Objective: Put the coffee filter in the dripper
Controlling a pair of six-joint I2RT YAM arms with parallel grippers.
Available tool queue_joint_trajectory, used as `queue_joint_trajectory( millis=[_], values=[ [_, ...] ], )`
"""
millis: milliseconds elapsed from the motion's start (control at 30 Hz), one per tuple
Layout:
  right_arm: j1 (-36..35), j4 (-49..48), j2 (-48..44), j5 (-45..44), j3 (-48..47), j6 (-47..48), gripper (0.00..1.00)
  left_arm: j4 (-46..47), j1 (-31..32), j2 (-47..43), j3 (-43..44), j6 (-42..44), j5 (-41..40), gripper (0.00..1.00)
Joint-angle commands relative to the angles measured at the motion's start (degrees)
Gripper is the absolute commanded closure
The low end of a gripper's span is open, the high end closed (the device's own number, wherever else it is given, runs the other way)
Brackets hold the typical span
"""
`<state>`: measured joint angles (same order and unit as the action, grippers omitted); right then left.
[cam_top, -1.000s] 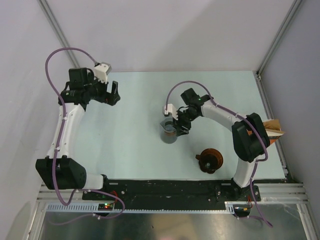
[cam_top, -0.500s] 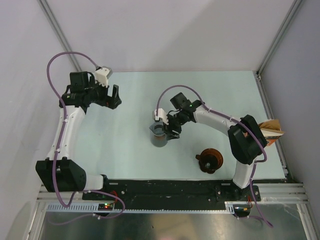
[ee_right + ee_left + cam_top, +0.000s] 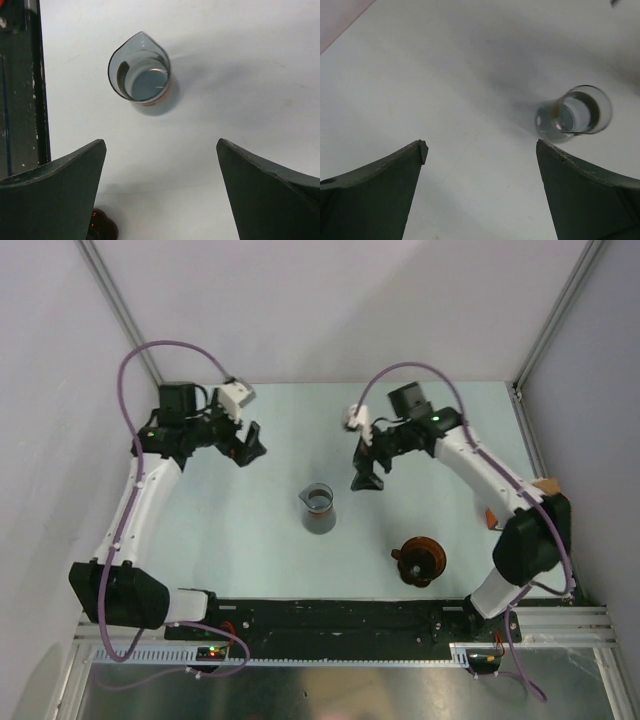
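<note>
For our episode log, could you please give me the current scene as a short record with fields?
left gripper: open, empty, beyond and left of the beaker
right gripper: open, empty, beyond and right of the beaker
beaker: upright on table, untouched
dripper: near edge, right of beaker, untouched
coffee filter: not discernible

You see the beaker (image 3: pixel 318 508) upright in the middle of the table (image 3: pixel 230 540), with the dripper (image 3: pixel 419 561) well apart at its near right. Your left gripper (image 3: pixel 250 447) and right gripper (image 3: pixel 367 478) hang beyond the beaker on either side, touching neither.
</note>
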<state>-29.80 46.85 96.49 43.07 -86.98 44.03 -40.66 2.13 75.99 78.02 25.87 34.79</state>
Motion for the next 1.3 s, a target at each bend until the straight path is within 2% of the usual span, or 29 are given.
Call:
queue_joint_trajectory(
  millis=[0, 200, 367, 433, 533, 667, 833, 1267],
  values=[
    [7.9, 2.1, -7.5, 4.9, -1.4, -8.6, 0.01, 1.1, 12.0, -2.3, 0.4, 7.1, 0.9, 0.02],
    [18.7, 2.1, -18.4, 4.8, 5.3, -13.8, 0.01, 1.1, 28.9, 0.9, -0.9, 9.6, 0.0, 0.02],
    [26.0, 0.7, -24.4, 3.3, 8.9, -20.6, 0.01, 1.6, 39.9, 9.3, -0.6, 15.5, 1.0, 0.02],
    [28.0, 0.3, -26.1, 0.9, 9.5, -23.6, 0.01, 3.3, 43.9, 12.9, -0.3, 16.6, 0.9, 0.02],
    [30.8, 0.0, -28.9, -0.8, 10.6, -25.7, 0.0, 8.7, 48.7, 17.6, -0.5, 15.0, 0.0, 0.07],
    [32.9, -0.8, -32.3, 0.1, 12.4, -25.7, 0.01, 17.3, 53.3, 22.2, -1.7, 13.2, -2.6, 0.15],
    [34.5, -0.4, -34.2, 1.6, 12.7, -25.5, 0.01, 21.6, 57.4, 26.5, -3.0, 15.3, -4.6, 0.25],
    [36.9, -1.6, -37.8, 3.3, 14.2, -27.7, 0.01, 28.5, 60.6, 31.5, -6.1, 11.9, -5.5, 0.43]
  ],
)
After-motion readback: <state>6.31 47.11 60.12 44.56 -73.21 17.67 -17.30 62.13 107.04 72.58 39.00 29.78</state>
